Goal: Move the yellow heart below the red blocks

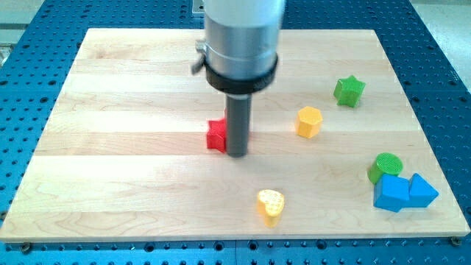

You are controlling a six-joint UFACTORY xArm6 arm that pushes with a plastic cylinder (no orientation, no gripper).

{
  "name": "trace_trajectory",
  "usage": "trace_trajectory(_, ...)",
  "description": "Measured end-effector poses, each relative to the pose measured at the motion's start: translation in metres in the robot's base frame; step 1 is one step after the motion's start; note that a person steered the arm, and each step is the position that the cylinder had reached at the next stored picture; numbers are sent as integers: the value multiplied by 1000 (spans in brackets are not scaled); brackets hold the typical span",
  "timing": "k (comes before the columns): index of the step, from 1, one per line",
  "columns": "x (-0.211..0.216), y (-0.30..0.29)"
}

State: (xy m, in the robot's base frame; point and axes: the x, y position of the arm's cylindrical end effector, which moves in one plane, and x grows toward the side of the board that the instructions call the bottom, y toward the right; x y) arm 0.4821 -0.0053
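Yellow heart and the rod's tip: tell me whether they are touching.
Apart. The camera view shows bare wood between my tip, which stands against the red block, and the yellow heart, which lies toward the view's bottom right of it.

A wooden board [132, 88] lies on a blue perforated table [22, 88]. A yellow hexagonal block [309, 121] sits right of the board's centre. A green star block [349, 90] stands nearer the view's top right. Near the right edge, a green cylinder [385, 165] touches a blue block [391, 193], and a blue triangular block [422, 191] sits just beside that one.
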Motion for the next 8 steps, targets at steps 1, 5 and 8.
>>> trace_trajectory(1, -1, 43)
trace_trajectory(5, 136, 115)
trace_trajectory(8, 91, -38)
